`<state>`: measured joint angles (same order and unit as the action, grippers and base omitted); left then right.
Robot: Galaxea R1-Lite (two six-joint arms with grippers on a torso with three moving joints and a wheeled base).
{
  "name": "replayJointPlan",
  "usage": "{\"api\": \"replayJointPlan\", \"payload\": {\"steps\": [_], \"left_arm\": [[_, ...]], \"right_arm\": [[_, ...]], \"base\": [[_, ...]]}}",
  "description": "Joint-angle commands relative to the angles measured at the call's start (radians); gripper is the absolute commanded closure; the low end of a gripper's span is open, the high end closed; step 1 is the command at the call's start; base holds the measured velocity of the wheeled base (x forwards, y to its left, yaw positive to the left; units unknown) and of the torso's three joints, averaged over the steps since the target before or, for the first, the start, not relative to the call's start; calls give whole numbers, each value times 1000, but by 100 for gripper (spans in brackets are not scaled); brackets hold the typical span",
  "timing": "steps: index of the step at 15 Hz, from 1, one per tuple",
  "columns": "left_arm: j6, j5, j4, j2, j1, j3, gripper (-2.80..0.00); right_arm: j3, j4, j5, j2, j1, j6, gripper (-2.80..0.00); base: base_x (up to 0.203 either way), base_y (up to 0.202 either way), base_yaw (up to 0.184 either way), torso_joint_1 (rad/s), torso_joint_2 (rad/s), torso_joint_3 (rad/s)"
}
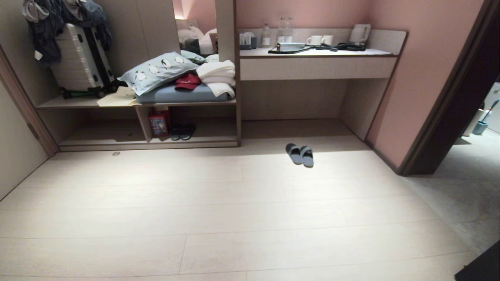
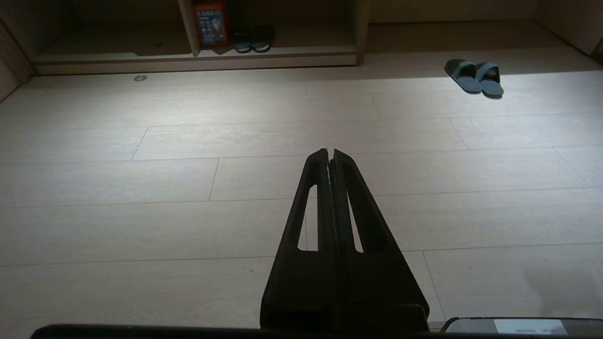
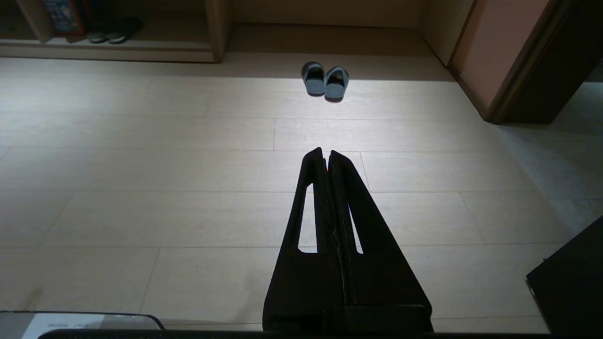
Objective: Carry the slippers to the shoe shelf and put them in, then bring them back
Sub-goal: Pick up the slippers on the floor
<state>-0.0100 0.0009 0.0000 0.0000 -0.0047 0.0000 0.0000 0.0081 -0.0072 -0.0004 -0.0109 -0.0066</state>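
The grey-blue slippers (image 1: 299,154) lie side by side on the pale floor in front of the desk recess; they also show in the left wrist view as the slippers (image 2: 475,76) and in the right wrist view as the slippers (image 3: 325,80). The shoe shelf (image 1: 117,141) is the low wooden cubby at the left, also seen as the shoe shelf (image 2: 118,55). My left gripper (image 2: 330,151) and right gripper (image 3: 325,151) are both shut and empty, hanging over bare floor well short of the slippers. Neither arm shows in the head view.
A dark pair of slippers (image 1: 182,132) and a red box (image 1: 158,122) sit in the shelf's right compartment. Above it lie a suitcase (image 1: 80,58), a pillow (image 1: 158,72) and towels. A desk (image 1: 316,62) stands behind. A doorway (image 1: 461,97) opens at the right.
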Motion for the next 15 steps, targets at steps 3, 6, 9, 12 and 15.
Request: {"api": "replayJointPlan", "payload": {"steps": [3,6,9,12,15], "left_arm": [[-1,1,0,0,0,2,0],[-1,1,0,0,0,2,0],[-1,1,0,0,0,2,0],[-1,1,0,0,0,2,0],[-1,-1,0,0,0,2,0]], "right_arm": [[0,0,0,-3,0,2,0],[0,0,1,-3,0,2,0],[0,0,0,-3,0,4,0],[0,0,1,-3,0,4,0],[0,0,1,-3,0,4,0]], "base": [[0,0,0,0,0,0],[0,0,0,0,0,0],[0,0,0,0,0,0],[0,0,0,0,0,0],[162,0,-1,7,0,4]]}}
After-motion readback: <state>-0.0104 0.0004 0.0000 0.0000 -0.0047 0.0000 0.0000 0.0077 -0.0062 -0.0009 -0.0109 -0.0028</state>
